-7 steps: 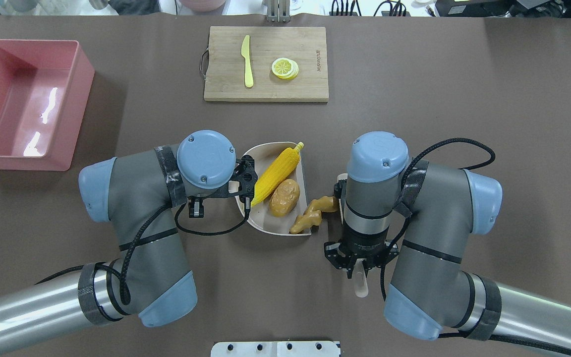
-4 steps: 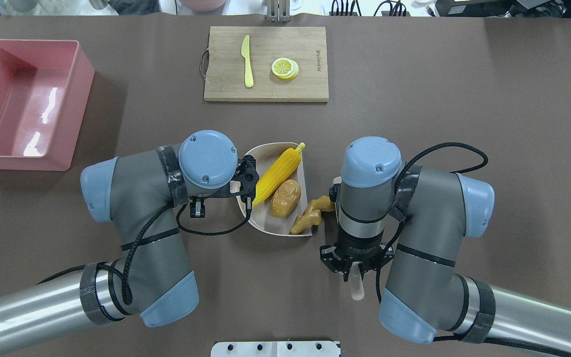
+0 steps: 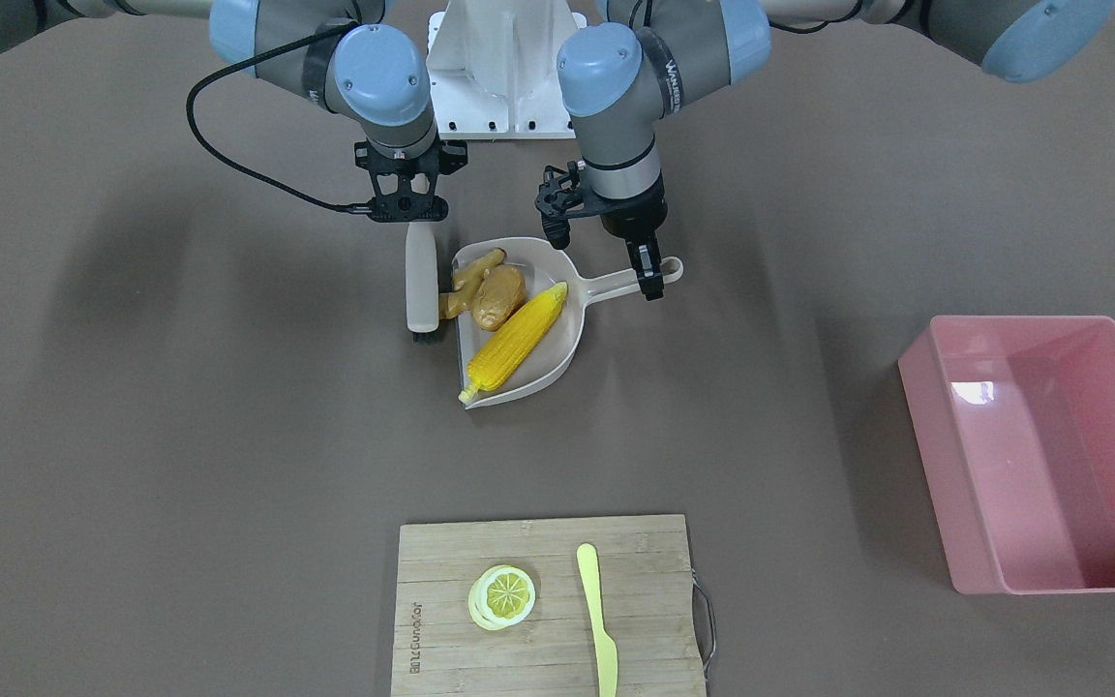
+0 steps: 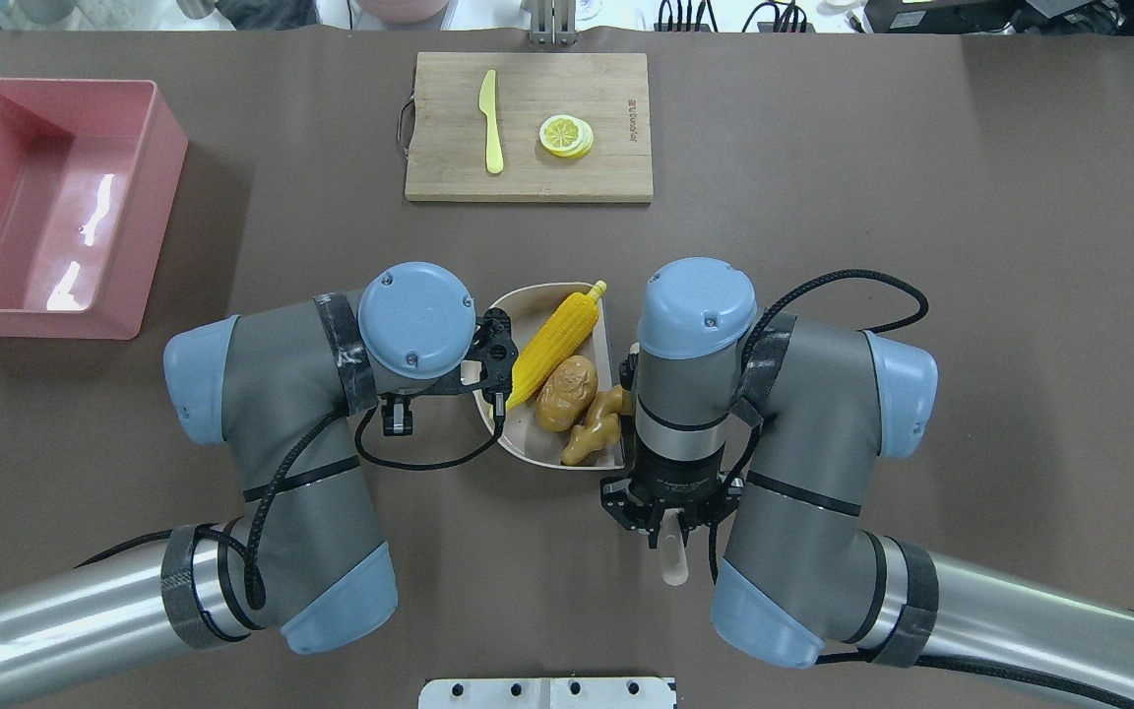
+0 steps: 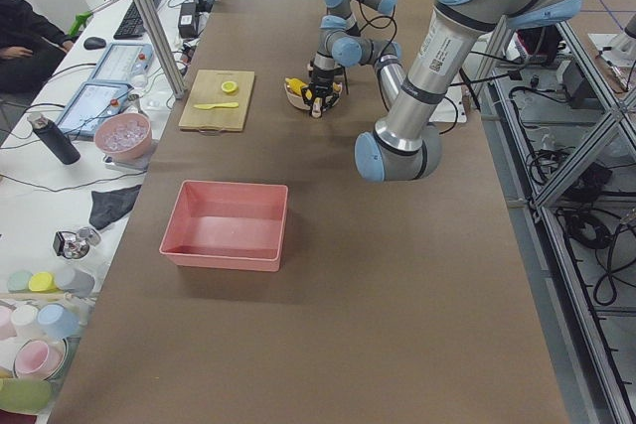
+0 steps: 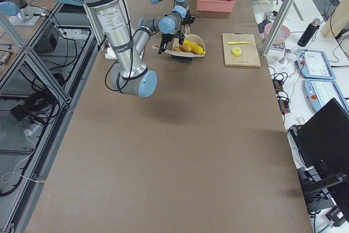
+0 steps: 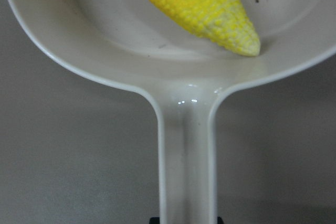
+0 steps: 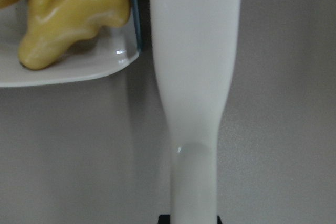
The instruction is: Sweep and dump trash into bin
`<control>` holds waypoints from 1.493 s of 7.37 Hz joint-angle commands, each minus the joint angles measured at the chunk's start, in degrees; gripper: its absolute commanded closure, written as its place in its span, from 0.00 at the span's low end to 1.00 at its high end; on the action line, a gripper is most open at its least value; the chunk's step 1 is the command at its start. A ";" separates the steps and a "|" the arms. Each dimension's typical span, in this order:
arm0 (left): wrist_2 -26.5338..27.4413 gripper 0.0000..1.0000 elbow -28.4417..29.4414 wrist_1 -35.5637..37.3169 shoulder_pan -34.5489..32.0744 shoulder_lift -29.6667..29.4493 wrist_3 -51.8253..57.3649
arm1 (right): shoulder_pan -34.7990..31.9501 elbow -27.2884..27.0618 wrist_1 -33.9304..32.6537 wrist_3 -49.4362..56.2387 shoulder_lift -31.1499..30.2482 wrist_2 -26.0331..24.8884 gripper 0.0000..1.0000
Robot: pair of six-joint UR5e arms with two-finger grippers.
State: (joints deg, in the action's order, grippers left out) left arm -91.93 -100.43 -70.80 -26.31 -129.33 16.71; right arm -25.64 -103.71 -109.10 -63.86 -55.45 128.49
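Table (image 4: 921, 246): brown surface.

A wooden board (image 4: 528, 126) lies at the middle of the far edge. Its wire loop is on the end toward the robot's left. On the board:
- a pale yellow knife (image 4: 491, 120), laid across the board's width;
- a lemon slice (image 4: 566, 136), near the knife but apart from it.

A beige dustpan (image 3: 557, 353) sits between the board and the robot-side edge, nearer the board, with its handle toward the robot's left. A white-handled brush (image 3: 419, 276) runs along the pan's open edge, just beside it.

Past the far edge: a pink bowl (image 5: 126, 136), a dark bottle (image 5: 55, 139) and a laptop (image 6: 322, 135).
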 commanded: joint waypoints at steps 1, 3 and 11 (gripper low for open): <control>0.00 1.00 -0.03 -0.04 0.56 -0.48 -1.33 | -0.38 1.23 0.12 0.05 1.48 -0.08 1.00; 0.00 1.00 -0.03 -0.13 0.82 -0.92 -2.73 | -1.16 1.32 0.12 -0.22 2.62 0.09 1.00; -0.35 1.00 3.04 -7.86 2.23 -0.30 -5.02 | -5.19 -0.34 -0.14 -0.04 2.72 2.71 1.00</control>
State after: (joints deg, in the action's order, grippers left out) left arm -92.26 -97.77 -77.69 -24.09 -129.57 11.66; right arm -28.98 -103.17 -109.18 -63.93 -52.75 129.70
